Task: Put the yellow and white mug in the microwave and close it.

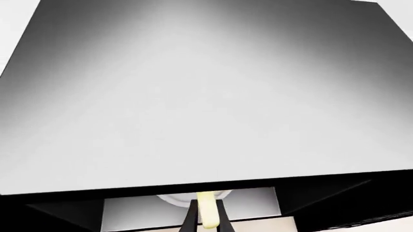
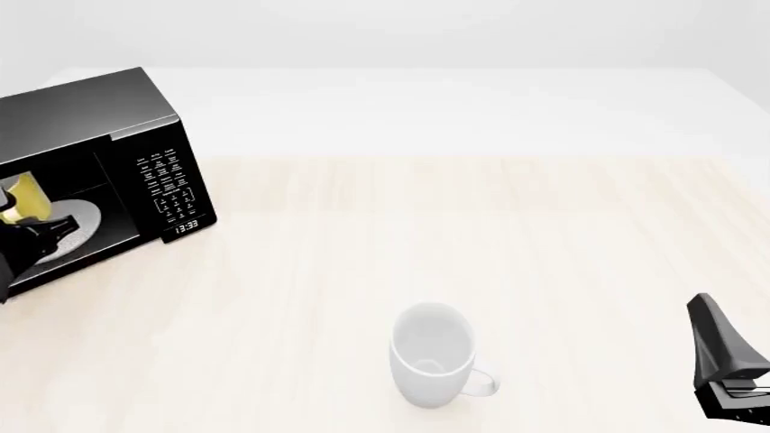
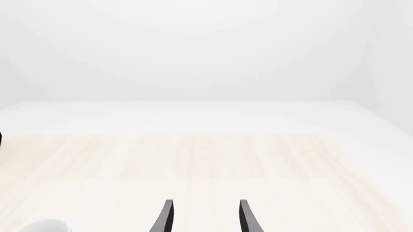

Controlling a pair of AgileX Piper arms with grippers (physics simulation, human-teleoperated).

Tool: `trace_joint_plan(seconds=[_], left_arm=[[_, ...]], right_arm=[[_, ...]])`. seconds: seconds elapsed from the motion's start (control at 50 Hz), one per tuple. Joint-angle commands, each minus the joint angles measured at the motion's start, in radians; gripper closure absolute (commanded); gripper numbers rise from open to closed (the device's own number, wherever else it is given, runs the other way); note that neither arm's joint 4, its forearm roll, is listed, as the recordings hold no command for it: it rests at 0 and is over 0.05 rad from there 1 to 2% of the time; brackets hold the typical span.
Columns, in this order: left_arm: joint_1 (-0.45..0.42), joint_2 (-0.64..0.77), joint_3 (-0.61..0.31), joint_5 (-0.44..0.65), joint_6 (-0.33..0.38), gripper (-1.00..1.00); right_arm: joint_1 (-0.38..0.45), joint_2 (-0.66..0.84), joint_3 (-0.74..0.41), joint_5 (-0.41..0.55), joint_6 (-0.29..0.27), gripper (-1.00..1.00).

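Note:
The black microwave [image 2: 144, 135] stands at the table's far left with its cavity showing and the white turntable plate [image 2: 75, 224] inside. The yellow and white mug [image 2: 27, 198] hangs at the cavity mouth, just above the plate, and my left gripper [image 2: 24, 225] is shut on it. In the left wrist view the microwave's grey top [image 1: 206, 96] fills most of the frame, and the mug's yellow handle [image 1: 208, 215] sits between my dark fingers [image 1: 189, 221]. My right gripper [image 2: 704, 308] is far off at the front right, open and holding nothing [image 3: 205, 210].
An all-white mug [image 2: 431, 354] stands upright near the front middle of the table, its edge also in the right wrist view [image 3: 42, 226]. The keypad and clock display [image 2: 169, 189] face right of the cavity. The microwave door is not visible.

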State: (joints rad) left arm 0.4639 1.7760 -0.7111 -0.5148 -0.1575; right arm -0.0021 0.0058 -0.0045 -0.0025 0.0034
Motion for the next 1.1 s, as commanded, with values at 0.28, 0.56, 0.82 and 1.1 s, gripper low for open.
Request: trace_joint_plan(seconds=[0.28, 0.56, 0.82, 1.1], left_arm=[[0.020, 0.081, -0.042, 0.006, 0.015, 1.00], [0.018, 0.109, -0.052, 0.003, 0.020, 1.00], [0.027, 0.105, -0.046, 0.000, 0.030, -1.00], [0.024, 0.092, -0.032, 0.002, 0.034, -1.00]], right_arm=[[0.000, 0.000, 0.000, 0.000, 0.000, -1.00], [0.000, 0.000, 0.000, 0.000, 0.000, -1.00], [0.000, 0.000, 0.000, 0.000, 0.000, -1.00], [0.000, 0.000, 0.000, 0.000, 0.000, -1.00]])
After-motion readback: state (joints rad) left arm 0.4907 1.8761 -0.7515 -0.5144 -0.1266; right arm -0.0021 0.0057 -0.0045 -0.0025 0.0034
